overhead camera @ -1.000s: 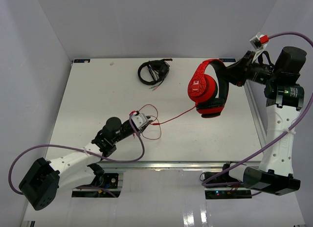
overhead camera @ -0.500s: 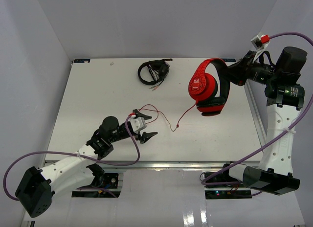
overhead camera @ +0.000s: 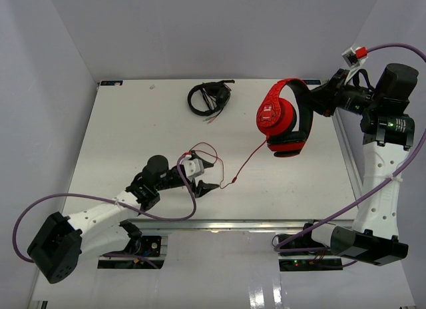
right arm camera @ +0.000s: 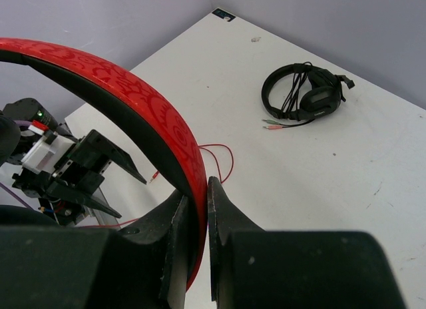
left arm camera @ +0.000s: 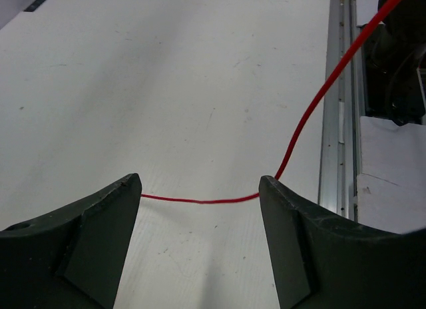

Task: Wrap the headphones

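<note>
White table (overhead camera: 113, 129) enclosed by pale grey walls (overhead camera: 66, 42). Near its front edge, the left gripper (overhead camera: 210, 174) is spread wide — the thin red cable (left arm camera: 200, 201) crosses between its fingers. At its 2 o'clock the headphones (overhead camera: 283, 119) are held above the table, headband clamped in the right gripper (right arm camera: 197, 192).

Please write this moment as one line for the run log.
left gripper: open, red cable crossing its gap, not gripped | right gripper: shut on headphones at headband, held above table | wrap: not done
</note>
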Motion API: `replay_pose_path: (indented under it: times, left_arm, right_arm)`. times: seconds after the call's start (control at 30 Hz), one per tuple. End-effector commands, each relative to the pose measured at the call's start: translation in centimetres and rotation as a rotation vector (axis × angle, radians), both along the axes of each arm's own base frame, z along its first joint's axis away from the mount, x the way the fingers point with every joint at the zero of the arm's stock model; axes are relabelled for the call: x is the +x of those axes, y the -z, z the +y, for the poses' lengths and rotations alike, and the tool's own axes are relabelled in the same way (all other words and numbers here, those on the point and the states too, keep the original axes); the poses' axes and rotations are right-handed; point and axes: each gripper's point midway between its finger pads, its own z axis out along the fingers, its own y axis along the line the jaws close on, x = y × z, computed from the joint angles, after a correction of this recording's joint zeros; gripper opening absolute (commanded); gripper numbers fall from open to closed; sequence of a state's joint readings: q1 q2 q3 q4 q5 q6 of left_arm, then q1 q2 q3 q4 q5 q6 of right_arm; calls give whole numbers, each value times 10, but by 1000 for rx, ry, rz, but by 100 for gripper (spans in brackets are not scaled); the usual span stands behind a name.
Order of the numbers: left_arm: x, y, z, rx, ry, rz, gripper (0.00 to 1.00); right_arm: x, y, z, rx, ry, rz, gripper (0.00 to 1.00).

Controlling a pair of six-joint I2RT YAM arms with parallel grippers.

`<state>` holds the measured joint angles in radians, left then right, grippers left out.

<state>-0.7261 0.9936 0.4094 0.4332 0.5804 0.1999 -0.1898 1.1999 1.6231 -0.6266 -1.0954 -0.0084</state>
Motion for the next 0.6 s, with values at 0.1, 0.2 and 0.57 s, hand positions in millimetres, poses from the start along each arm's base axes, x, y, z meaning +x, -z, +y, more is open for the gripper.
replay_pose_path:
  times: [0.1,0.2,0.57]
  left_arm:
    - [-3,-8,-17,-15,96,12,80]
    - [28,-9,-1,0,-114,-28,80]
    - [-35,4,4,43,153,24,84]
  right_arm:
    - [-8,-28,3,19,-8,-53,8]
    - [-7,-26,2,18,-5,-51,8]
    - [-6,-22,2,17,-9,-43,8]
